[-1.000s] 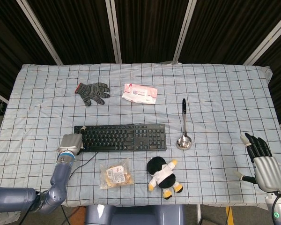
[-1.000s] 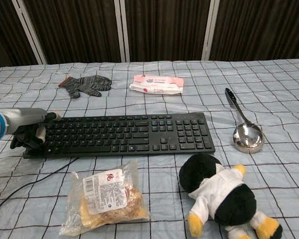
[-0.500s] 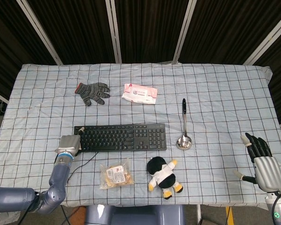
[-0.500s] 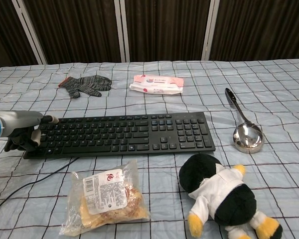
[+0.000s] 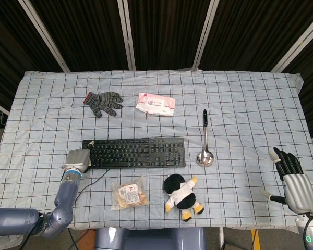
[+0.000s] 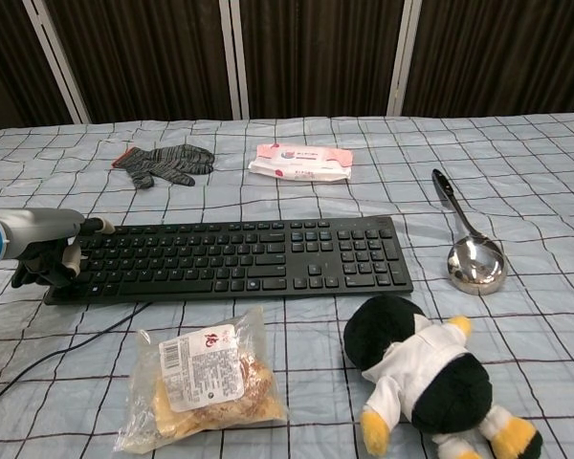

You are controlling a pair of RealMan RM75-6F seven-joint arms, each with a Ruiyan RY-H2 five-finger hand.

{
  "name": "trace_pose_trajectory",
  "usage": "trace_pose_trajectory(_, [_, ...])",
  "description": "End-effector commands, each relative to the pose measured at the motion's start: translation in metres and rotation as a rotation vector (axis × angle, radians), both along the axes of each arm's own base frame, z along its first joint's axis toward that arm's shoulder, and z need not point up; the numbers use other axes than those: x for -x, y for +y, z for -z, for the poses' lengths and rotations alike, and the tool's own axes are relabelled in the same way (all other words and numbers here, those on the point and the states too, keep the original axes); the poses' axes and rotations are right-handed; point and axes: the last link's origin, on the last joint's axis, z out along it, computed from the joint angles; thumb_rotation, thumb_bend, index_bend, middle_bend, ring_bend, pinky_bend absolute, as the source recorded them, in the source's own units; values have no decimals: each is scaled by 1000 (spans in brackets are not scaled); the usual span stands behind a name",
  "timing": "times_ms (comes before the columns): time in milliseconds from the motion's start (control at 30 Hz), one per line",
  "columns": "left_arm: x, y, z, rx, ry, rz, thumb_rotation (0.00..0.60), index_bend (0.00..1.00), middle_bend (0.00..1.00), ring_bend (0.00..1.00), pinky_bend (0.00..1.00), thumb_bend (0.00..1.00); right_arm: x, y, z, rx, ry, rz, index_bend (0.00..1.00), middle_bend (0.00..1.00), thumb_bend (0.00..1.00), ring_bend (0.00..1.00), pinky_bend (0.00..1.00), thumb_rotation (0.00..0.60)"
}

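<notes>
Keyboard [image 5: 134, 152] lies across the middle of the desk [image 5: 250, 94], its long side running left to right over the checked cloth, and its thin cable [image 6: 38, 368] trails off the left end toward the near edge. At that left end sits the left robot hand [image 5: 77, 160]: seen from the chest, its dark fingers [image 6: 40, 263] are curled down against the corner of the board with one pale fingertip lying on the top edge, so it looks to be gripping or pressing that corner, though a firm hold cannot be made out. Compared with a second ago the hand has drawn slightly outward to the left, and the keyboard's position reads the same. Behind it, well apart, lies a grey knit glove [image 5: 103, 103], and to its right a pink pack of wipes [image 5: 155, 104]. In front of the board, near the desk's edge, rest a clear bag of snacks [image 6: 207, 378] and a plush penguin [image 6: 426, 378] lying face down. Just right of the keyboard a metal ladle [image 5: 204, 146] lies with its bowl toward the robot and its black handle pointing away. Far right, near the front corner, the right robot hand [image 5: 293, 182] hovers with fingers spread and nothing in it, unchanged from before.
</notes>
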Motion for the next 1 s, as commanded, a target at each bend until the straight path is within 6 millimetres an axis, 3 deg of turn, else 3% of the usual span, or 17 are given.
trace_pose_trajectory(33, [-5,1,-7,-19,-17,17,600,0,836,733,615,1000,0,0,0,-1,1,0,0,0,51,0,0,600])
trace_pose_trajectory(233, [-17,-6,-30,-75,-87,79,600,0,793,691,583,1000,1,-1,0,-1,2,10,0,0,51,0,0,600])
trace_pose_trajectory(333, [-18,-15,-50,-119,-130,107,600,0,669,583,491,1000,1,-1,0,1,6,9,0,0,51,0,0,600])
trace_pose_trajectory(433, [-15,-26,-73,-166,-125,165,600,0,395,361,367,934,1,0,0,2,10,10,0,0,51,0,0,600])
trace_pose_trajectory(500, [-10,-36,-89,-210,-105,221,600,0,126,158,249,770,2,-1,0,2,13,13,0,0,52,0,0,600])
trace_pose_trajectory(567, [-3,-48,-104,-255,-88,275,600,0,12,37,132,622,2,-1,0,2,17,15,0,0,51,0,0,600])
trace_pose_trajectory(667, [8,-66,-119,-303,-64,336,600,0,0,0,11,393,2,-1,0,3,21,17,0,0,51,0,0,600])
trace_pose_trajectory(800, [29,-93,-134,-358,-56,380,600,0,0,0,0,193,2,-1,0,4,30,18,0,0,52,0,0,600])
trace_pose_trajectory(1000, [54,-121,-148,-456,-22,475,600,0,0,0,0,139,0,-1,0,11,38,9,0,0,51,0,0,600])
